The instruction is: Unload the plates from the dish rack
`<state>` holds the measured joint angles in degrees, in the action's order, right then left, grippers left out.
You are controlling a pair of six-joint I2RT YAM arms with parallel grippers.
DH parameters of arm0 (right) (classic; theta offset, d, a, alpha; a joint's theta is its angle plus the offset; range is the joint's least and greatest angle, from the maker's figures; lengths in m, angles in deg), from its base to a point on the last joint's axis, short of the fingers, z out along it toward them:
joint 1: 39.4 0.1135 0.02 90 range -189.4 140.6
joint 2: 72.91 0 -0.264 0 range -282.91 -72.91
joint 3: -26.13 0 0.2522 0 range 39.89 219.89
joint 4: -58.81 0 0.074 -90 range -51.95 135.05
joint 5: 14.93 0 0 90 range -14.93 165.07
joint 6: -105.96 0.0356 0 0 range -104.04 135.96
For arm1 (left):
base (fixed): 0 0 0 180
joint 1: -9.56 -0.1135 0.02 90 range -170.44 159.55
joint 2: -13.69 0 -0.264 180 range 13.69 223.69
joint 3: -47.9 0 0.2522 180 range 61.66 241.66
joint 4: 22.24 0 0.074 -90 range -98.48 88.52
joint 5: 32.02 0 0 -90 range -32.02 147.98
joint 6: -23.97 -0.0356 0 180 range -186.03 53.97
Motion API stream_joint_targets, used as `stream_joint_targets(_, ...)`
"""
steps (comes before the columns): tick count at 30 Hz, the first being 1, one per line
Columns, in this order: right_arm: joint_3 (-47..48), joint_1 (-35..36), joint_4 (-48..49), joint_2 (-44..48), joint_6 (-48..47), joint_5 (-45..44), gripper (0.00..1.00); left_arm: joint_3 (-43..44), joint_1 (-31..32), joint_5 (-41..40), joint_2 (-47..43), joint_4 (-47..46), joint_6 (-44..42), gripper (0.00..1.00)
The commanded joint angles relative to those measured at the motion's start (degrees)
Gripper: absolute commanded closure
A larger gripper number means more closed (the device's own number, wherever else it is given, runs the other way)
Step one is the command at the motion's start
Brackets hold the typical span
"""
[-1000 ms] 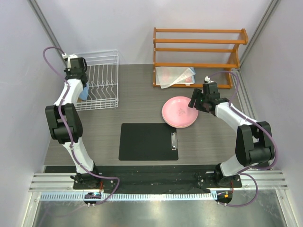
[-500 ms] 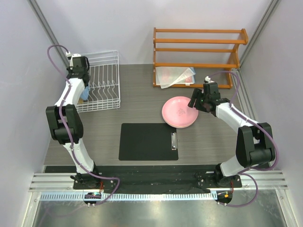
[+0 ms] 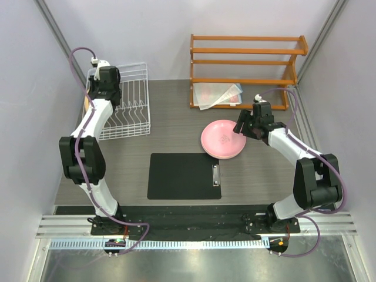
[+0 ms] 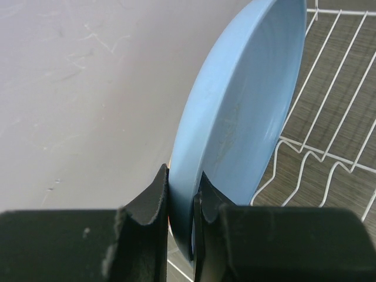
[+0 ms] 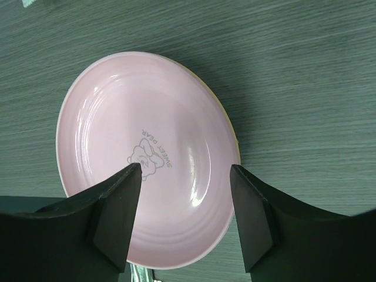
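Well right of the dish rack [image 3: 132,111], a pink plate [image 5: 147,158] lies flat on the desk [image 3: 176,126] on top of a yellow plate [image 5: 234,141], so two look done. The right fingers [image 3: 239,127] hang over it, wide apart. At the dish rack's left end, the left fingers [image 4: 202,197] are clamped on the rim of a light blue plate [image 4: 247,100] standing on edge; that one is not set down yet
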<state>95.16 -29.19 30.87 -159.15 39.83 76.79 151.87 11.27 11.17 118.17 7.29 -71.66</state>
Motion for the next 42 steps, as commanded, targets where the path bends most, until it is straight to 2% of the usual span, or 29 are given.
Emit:
stream_joint_targets(1,-0.77,-0.02,1.17,4.14,0.20,0.39,0.32,-0.13,1.80,-2.94,-6.22,-6.19,0.35,1.00)
stream_joint_targets(4,-1.12,0.07,0.73,5.55,0.12,0.39,0.33,-0.74,2.94,-2.76,-8.86,-5.14,1.32,1.00)
stream_joint_targets(9,-1.48,0.07,-0.59,9.24,-0.59,0.74,0.32,0.75,5.40,-0.48,-13.07,2.57,4.65,1.00)
stream_joint_targets(12,-1.39,0.07,-0.77,12.14,-0.68,3.11,0.30,2.77,6.89,5.74,-15.10,11.52,13.07,1.00)
stream_joint_targets(13,-1.30,0.07,-0.85,12.93,-0.68,4.08,0.28,2.69,7.59,11.68,-16.67,13.13,17.01,1.00)
stream_joint_targets(15,-0.78,0.15,-0.59,14.60,-0.15,7.33,0.27,2.07,7.95,17.94,-18.17,15.77,22.04,1.00)
stream_joint_targets(17,-0.86,0.15,0.72,15.65,0.99,12.05,0.25,-0.99,8.30,30.32,-20.63,15.96,27.83,1.00)
stream_joint_targets(19,-1.91,0.15,4.14,17.15,3.61,15.14,0.24,-5.81,8.91,36.76,-22.13,12.38,31.27,1.00)
stream_joint_targets(20,-2.35,0.15,7.55,17.59,4.59,16.73,0.24,-7.49,9.27,42.44,-23.61,10.79,34.25,1.00)
stream_joint_targets(22,-3.84,0.24,11.34,17.86,7.31,20.95,0.24,-10.75,10.06,46.61,-24.76,6.15,37.69,1.00)
stream_joint_targets(24,-4.81,0.77,16.43,17.42,10.57,23.41,0.24,-14.44,10.85,54.08,-25.56,3.31,41.83,1.00)
stream_joint_targets(32,-4.64,5.24,22.25,13.38,13.82,24.04,0.24,-17.09,20.60,56.38,-25.65,0.50,44.21,1.00)
stream_joint_targets(40,-3.85,8.41,22.44,10.48,13.48,21.23,0.25,-18.85,28.25,53.23,-24.86,-0.83,44.65,1.00)
stream_joint_targets(41,-3.76,8.33,22.09,10.21,13.30,21.14,0.27,-18.85,28.52,53.31,-24.77,-0.92,44.65,1.00)
stream_joint_targets(42,-3.67,8.59,21.82,9.60,13.13,21.05,0.33,-18.85,28.95,53.22,-24.68,-0.92,44.65,1.00)
